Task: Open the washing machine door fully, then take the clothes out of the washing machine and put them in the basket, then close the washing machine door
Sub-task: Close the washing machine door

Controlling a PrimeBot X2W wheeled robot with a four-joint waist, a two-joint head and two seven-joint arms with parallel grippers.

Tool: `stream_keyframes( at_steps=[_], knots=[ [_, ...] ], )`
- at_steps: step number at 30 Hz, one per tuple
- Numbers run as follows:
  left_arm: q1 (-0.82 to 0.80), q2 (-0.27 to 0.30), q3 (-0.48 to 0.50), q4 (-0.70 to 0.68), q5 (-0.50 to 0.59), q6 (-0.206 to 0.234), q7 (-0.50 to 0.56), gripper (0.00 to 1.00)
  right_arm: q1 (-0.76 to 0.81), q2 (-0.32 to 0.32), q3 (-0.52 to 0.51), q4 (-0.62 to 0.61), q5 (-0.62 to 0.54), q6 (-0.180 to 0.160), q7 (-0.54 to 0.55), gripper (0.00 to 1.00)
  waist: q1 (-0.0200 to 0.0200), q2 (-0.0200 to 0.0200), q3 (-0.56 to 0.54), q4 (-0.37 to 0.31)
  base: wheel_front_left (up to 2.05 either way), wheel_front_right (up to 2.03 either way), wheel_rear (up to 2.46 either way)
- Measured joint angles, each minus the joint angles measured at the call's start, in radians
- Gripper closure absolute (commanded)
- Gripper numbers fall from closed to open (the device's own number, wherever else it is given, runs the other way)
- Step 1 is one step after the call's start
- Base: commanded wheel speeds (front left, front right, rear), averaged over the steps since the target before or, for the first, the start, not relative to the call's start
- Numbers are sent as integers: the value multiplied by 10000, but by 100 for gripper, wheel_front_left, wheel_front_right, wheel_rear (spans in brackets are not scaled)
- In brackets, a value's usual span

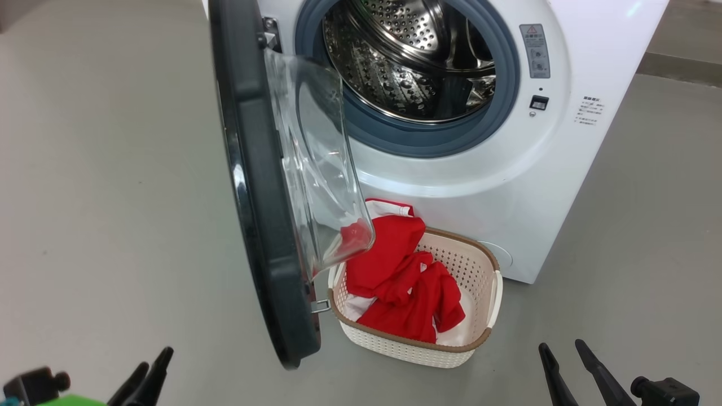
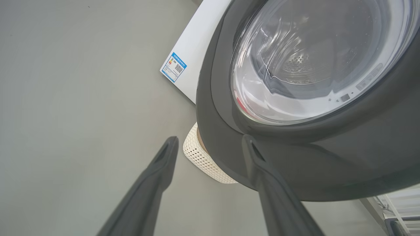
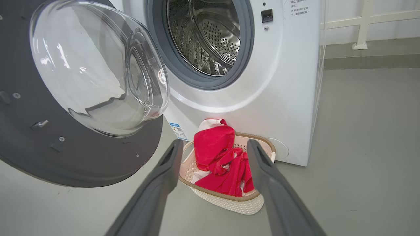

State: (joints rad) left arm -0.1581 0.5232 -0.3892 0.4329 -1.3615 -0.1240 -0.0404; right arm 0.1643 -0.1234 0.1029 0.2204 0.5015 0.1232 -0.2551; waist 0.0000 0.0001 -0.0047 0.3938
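Note:
The white washing machine (image 1: 524, 186) stands with its drum (image 1: 417, 56) showing bare steel. The washing machine door (image 1: 259, 214) hangs open, edge-on in the head view, its glass bowl reaching over the basket's left end. The cream basket (image 1: 406, 351) sits on the floor against the machine's front and holds the red and white clothes (image 1: 406, 282). My left gripper (image 1: 155, 361) is low at the left, short of the door. In the left wrist view it (image 2: 210, 139) is open and empty, facing the door's dark rim (image 2: 328, 164). My right gripper (image 3: 215, 142) is open and empty, pointing at the clothes (image 3: 216, 157).
Grey floor (image 1: 101, 169) spreads left of the door and right of the machine. A white railing (image 3: 361, 26) runs along the wall behind the machine's right side. A blue label (image 2: 174, 67) is stuck low on the machine's front.

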Motion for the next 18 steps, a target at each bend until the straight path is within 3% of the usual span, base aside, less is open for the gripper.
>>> stream_keyframes(
  at_steps=[10,18],
  knots=[
    [416,-355,-483,575,186,0,-1653,0,4,-25,-36,4,6,2,0,0,0,0,-131,-146,0,0,0],
    [406,-460,-433,938,1697,0,-2079,0,1,-35,-119,-19,12,2,0,0,0,0,-166,-192,0,0,0]
  ],
)
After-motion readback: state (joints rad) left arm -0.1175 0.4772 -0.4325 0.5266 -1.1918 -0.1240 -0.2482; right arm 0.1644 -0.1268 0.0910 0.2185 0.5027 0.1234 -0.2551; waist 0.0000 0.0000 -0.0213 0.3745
